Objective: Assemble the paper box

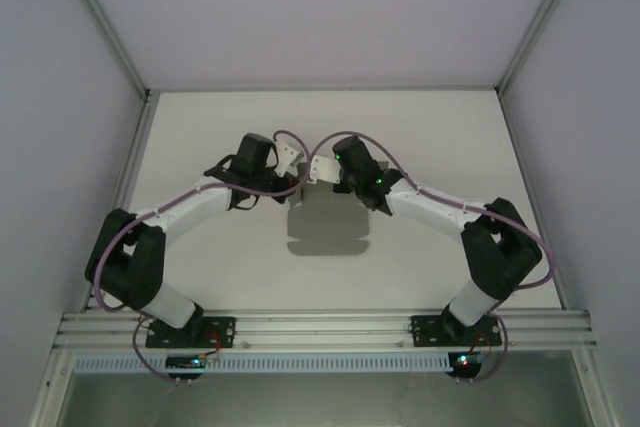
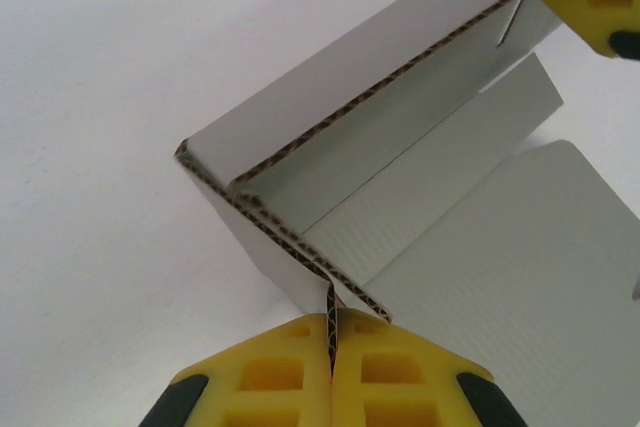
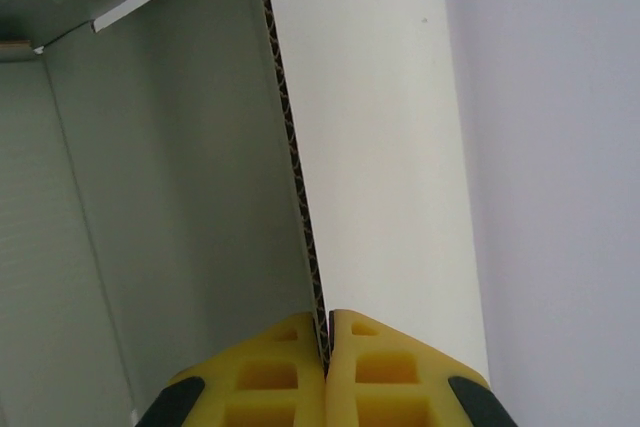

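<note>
Over the middle of the white table we hold the paper box lifted, grey corrugated card partly folded with walls raised, the left gripper and the right gripper each clamped tight on one card edge

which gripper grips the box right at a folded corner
The left gripper: it pinches the paper box where folded layers meet; the right gripper holds one straight wall.

No readable text, no labels, brands or numbers, paper box plain, unprinted
</note>
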Available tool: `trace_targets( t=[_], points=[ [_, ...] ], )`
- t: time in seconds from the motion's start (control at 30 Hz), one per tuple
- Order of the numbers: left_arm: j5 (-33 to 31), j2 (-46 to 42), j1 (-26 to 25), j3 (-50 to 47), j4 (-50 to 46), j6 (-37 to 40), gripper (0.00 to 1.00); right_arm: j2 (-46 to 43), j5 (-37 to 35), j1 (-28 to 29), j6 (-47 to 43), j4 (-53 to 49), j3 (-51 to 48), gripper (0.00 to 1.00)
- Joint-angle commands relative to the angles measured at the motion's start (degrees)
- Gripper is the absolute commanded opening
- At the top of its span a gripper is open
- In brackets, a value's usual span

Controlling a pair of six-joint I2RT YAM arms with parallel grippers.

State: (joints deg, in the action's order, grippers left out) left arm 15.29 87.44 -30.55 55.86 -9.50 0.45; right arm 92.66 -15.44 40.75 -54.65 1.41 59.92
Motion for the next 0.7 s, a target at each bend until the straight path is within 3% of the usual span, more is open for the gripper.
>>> trace_targets(
  t=[0.0,0.17,0.27,0.43,0.6,0.67],
  points=[
    [-1.41,0.85,-1.87,-1.12,3.28,-4.91,0.0,0.71,0.04,-1.18,-1.3,15.51,-5.17,0.0],
    [-4.21,1.81,-1.85,-3.45,6.57,-8.03,0.0,3.44,2.11,-3.26,-9.38,30.84,-9.75,0.0],
    [-5.07,2.02,-1.86,-3.45,6.7,-8.77,0.0,6.39,0.77,-3.22,-17.78,32.31,-9.39,0.0],
    [-7.49,2.57,-1.83,-3.93,6.89,-9.54,0.0,8.59,1.03,-3.31,-21.0,41.34,-12.06,0.0],
    [-8.97,2.71,-1.44,-5.07,8.09,-10.4,0.17,9.84,-0.92,-2.64,-24.08,46.81,-15.94,0.0],
    [-9.81,2.48,-0.94,-5.26,7.79,-10.85,0.17,11.32,-3.84,-2.38,-26.26,46.91,-16.52,0.0]
  ],
)
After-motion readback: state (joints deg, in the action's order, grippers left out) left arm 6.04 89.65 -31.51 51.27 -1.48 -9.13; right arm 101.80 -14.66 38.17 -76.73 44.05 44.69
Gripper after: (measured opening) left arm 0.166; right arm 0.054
